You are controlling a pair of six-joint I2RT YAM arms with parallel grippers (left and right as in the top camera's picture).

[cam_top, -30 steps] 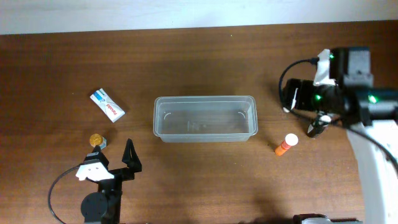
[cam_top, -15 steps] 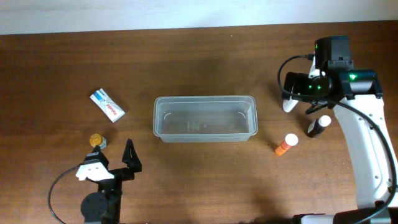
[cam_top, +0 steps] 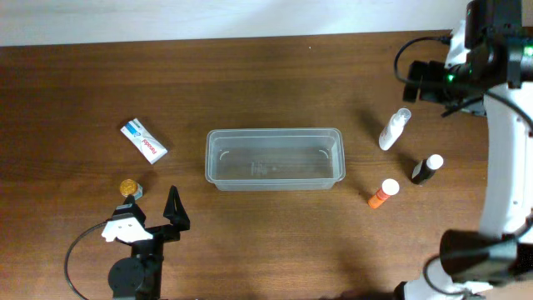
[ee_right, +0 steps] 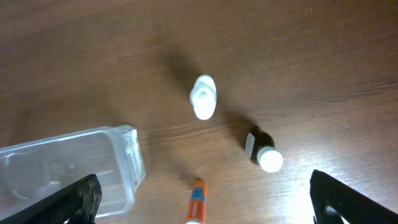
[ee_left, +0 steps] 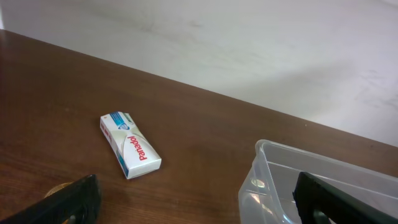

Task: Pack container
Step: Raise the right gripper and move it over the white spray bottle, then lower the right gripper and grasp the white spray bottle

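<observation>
A dark brown wooden table (cam_top: 275,83) is filling the view, with a plain white wall (cam_top: 166,17) running along its far edge. The container (cam_top: 273,132) is sitting empty in the middle of the table, long side facing the wall. Over to its left, a white box (cam_top: 143,140) with red lettering is lying flat at an angle, and a gold-capped jar (cam_top: 128,187) is resting nearer the front edge. To the container's right, three items are clustering: a white bottle (cam_top: 395,129) farthest back, a black bottle (cam_top: 426,169) with a white cap, and an orange tube (cam_top: 383,193) just beside the container's near right corner. The left arm (cam_top: 133,271) is sitting low at the near left, pointing toward the wall. The left gripper (ee_left: 196,193) is gaping wide and holding nothing, with the jar just beside one finger. The right arm (cam_top: 500,167) is reaching up at the far right corner, wrist camera looking down on the three items. The right gripper (ee_right: 204,186) is hanging well above them, fingers spread wide and carrying nothing.
</observation>
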